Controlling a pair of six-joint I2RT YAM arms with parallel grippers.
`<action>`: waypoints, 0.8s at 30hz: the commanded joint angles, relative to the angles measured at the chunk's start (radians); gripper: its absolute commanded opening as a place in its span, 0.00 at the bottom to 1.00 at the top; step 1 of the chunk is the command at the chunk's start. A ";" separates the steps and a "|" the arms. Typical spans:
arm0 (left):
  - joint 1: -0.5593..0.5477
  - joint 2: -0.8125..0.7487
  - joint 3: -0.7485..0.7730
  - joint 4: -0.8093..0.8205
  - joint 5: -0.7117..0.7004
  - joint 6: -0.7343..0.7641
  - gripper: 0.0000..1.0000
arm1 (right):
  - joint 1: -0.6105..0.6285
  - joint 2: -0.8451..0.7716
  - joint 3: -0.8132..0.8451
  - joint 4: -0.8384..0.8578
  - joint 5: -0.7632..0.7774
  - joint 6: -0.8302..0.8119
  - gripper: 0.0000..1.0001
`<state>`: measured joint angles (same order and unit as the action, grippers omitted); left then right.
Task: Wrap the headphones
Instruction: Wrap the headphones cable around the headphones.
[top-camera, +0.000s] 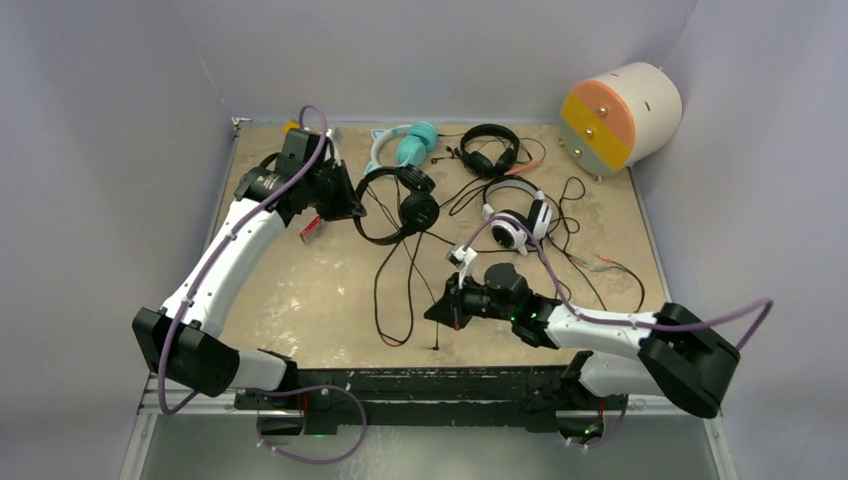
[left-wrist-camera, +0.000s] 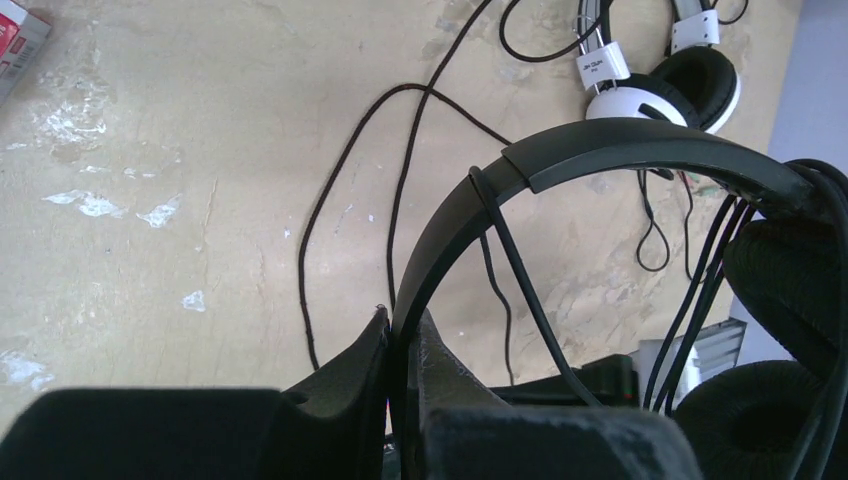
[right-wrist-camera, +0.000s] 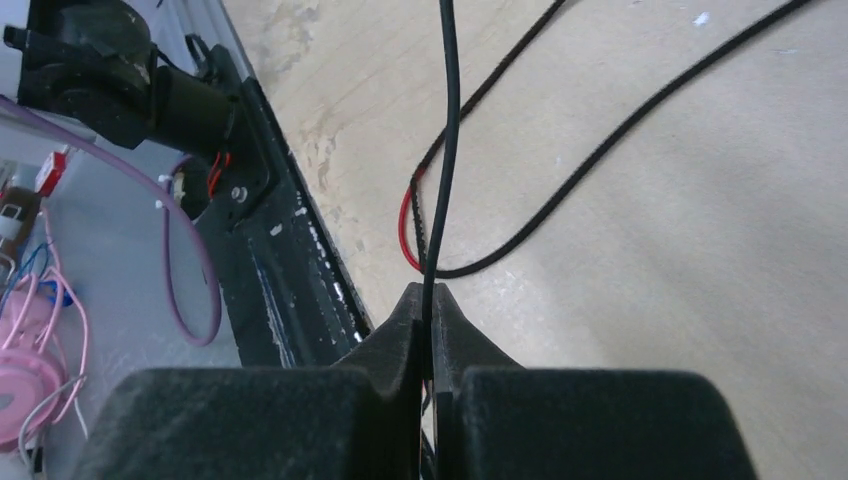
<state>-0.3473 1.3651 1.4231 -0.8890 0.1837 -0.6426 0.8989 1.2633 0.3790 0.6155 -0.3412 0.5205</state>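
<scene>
**Left:** your left gripper (left-wrist-camera: 405, 335) is clamped on the headband of the all-black headset (top-camera: 400, 205), at the rear left of the table (top-camera: 300, 300).

**Centre:** a thin cable (right-wrist-camera: 445, 150), likely that headset's own, is pinched tight in your right gripper (right-wrist-camera: 428, 315) near the front edge.

**Risk:** the cord may slip from the pinch, or snag the loose leads of the white-and-black headset (top-camera: 515, 222) nearby.

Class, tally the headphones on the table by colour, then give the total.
Teal headphones: 1
White-and-black headphones: 1
Black headphones: 2
Total: 4
</scene>
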 joint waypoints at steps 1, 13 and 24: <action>0.004 -0.003 0.027 0.035 0.017 0.061 0.00 | 0.001 -0.114 0.001 -0.202 0.121 -0.039 0.00; -0.003 -0.063 -0.114 -0.008 0.089 0.164 0.00 | -0.288 -0.151 0.196 -0.532 0.261 -0.020 0.00; -0.236 -0.073 -0.181 -0.009 0.002 0.135 0.00 | -0.453 0.161 0.532 -0.513 0.039 -0.020 0.00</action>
<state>-0.4793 1.3308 1.2446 -0.9314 0.2020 -0.4870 0.4595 1.3449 0.7937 0.1032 -0.2077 0.5117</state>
